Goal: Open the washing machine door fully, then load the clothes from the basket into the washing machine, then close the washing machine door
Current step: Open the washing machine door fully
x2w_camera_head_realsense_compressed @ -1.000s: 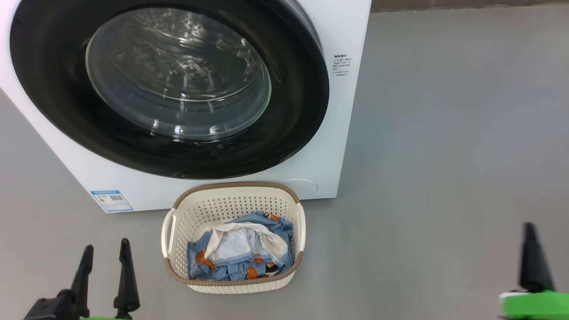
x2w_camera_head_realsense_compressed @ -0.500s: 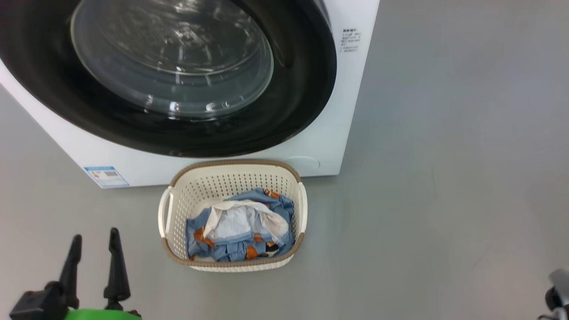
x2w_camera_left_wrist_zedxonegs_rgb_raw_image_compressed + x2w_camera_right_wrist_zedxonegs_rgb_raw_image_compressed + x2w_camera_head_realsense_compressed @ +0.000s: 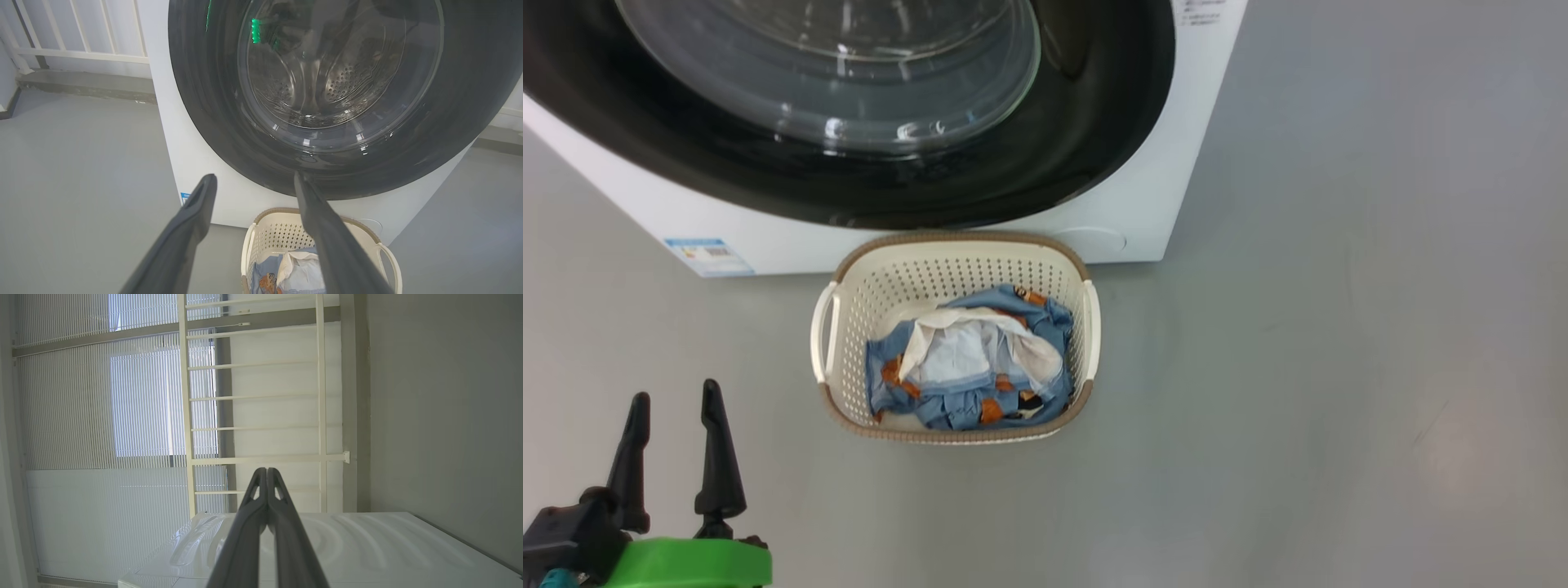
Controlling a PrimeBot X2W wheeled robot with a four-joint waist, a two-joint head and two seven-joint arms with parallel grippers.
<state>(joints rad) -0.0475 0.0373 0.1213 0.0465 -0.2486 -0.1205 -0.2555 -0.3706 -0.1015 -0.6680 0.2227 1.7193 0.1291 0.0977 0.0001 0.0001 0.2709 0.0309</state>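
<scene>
Door and drum come first: the washing machine door (image 3: 866,98) lies flat against the front of the washing machine (image 3: 1160,204), its glossy black rim flush with the white panel and the steel drum seen through the bulging glass. So I judge that the opening step has not been done. The basket (image 3: 956,241) stands on the grey floor (image 3: 1298,367) at the foot of the machine, its far rim almost under the lowest part of the door. That is probably deliberate, so that each garment has only a short way to go up into the drum. It may, however, crowd the door's swing. The clothes (image 3: 968,367) are all in it, a loose heap with the white piece on top of the blue printed fabric. Further out from the machine, on the side of its blue label (image 3: 707,256), the left gripper (image 3: 676,392) hangs above bare floor with its fingers spread wide and nothing between them. It points back at the machine's front, a ready stance for reaching the rim or the laundry. The right gripper (image 3: 266,470) has its fingers pressed together on nothing, and it looks along a white moulded surface, perhaps the machine's top, toward a pale railing (image 3: 253,459). It is moving, clear of the door.
</scene>
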